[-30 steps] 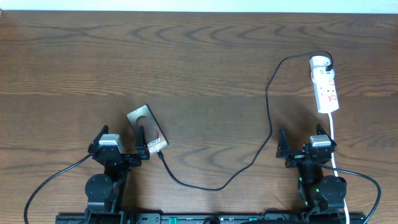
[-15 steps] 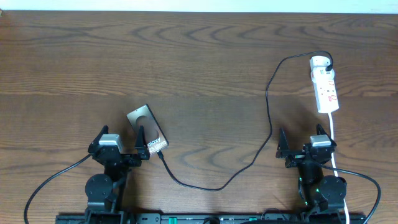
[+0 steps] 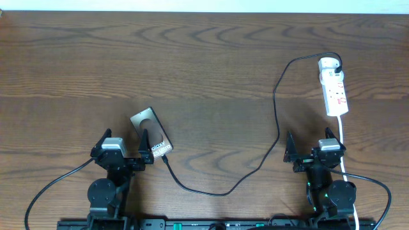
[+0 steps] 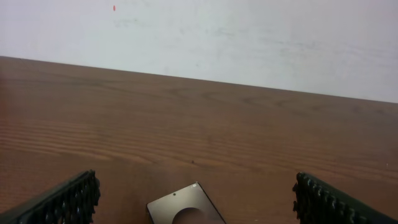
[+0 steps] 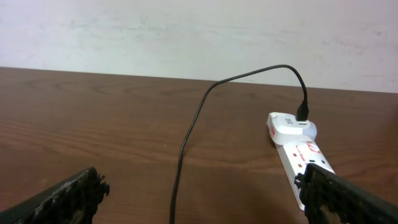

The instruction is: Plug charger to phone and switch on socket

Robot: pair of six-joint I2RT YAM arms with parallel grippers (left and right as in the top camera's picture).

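Note:
The grey phone (image 3: 152, 132) lies at an angle on the wooden table at front left, and its top end shows in the left wrist view (image 4: 185, 205). The thin black charger cable (image 3: 276, 121) runs from the white socket strip (image 3: 333, 86) at right in a long loop to the phone's lower end (image 3: 165, 159); the plug tip seems to touch the phone. The cable (image 5: 189, 134) and the socket (image 5: 298, 144) also show in the right wrist view. My left gripper (image 3: 121, 147) is open just in front of the phone. My right gripper (image 3: 311, 147) is open in front of the socket.
The socket's white cord (image 3: 343, 142) runs down past my right gripper. Thick black arm cables (image 3: 51, 185) curve along the table's front edge. A pale wall (image 4: 199, 37) stands behind the table.

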